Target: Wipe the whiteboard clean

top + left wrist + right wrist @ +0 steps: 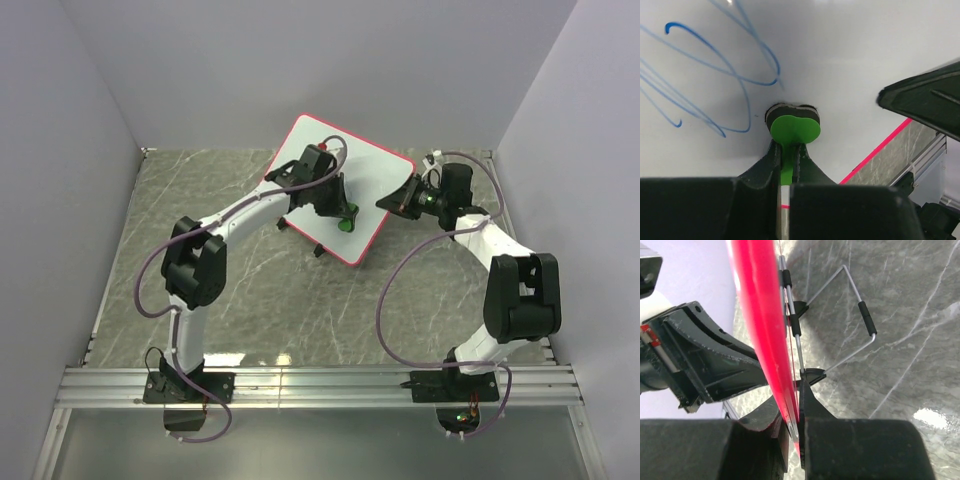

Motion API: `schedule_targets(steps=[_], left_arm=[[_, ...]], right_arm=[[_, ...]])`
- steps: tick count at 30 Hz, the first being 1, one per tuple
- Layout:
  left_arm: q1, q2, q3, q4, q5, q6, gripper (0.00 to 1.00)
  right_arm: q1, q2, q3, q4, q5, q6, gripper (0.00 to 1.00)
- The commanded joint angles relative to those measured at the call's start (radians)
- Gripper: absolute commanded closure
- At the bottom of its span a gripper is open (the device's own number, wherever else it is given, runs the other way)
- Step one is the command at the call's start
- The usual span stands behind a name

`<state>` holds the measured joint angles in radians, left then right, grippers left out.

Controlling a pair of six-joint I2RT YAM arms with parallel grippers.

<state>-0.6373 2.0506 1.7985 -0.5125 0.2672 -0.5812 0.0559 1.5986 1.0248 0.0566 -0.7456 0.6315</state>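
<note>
The left arm point(195, 265) rises from the near edge on the left side, bends at the elbow and stretches its forearm toward the middle of the far edge. The left gripper point(786, 152) is clamped on the green eraser point(795, 129). The right arm point(520, 295) rises from the near edge on the right, folds its elbow close to the right edge and turns its wrist leftward near the far right corner. The right gripper point(792, 412) pinches the whiteboard point(760, 315) by its rim.

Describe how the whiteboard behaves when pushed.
Probably stiff: the whiteboard looks flat under the eraser. On its thin wire stand it could tip or slide without the right gripper clamping its rim.
</note>
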Motion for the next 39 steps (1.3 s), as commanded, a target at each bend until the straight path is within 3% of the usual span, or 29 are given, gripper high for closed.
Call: schedule_targets(steps=[1, 10, 20, 23, 29, 34, 39], left_arm=[[0.017, -0.020, -0.103, 0.071, -0.056, -0.017, 1.00], [0.163, 0.075, -0.151, 0.134, -0.042, -0.005, 1.00], [0.289, 0.316, 0.095, 0.140, 0.015, -0.008, 1.00], [0.288, 0.338, 0.174, 0.129, 0.047, 0.017, 1.00], [0.258, 0.318, 0.180, 0.137, 0.224, 0.059, 1.00], [0.165, 0.283, 0.207, 0.071, 0.335, 0.129, 1.00], [0.061, 0.235, 0.147, 0.091, 0.351, 0.112, 1.00]], right_arm=[[0.002, -0.009, -0.025, -0.213, 0.069, -0.045, 1.00], [0.002, -0.110, -0.061, -0.253, 0.071, -0.039, 1.00], [0.005, -0.177, -0.111, -0.349, 0.060, -0.091, 1.00], [0.010, -0.164, -0.101, -0.370, 0.061, -0.102, 1.00], [0.044, -0.129, -0.080, -0.368, 0.074, -0.102, 1.00], [0.073, -0.091, -0.061, -0.342, 0.077, -0.084, 1.00], [0.119, -0.071, -0.057, -0.325, 0.087, -0.072, 1.00]])
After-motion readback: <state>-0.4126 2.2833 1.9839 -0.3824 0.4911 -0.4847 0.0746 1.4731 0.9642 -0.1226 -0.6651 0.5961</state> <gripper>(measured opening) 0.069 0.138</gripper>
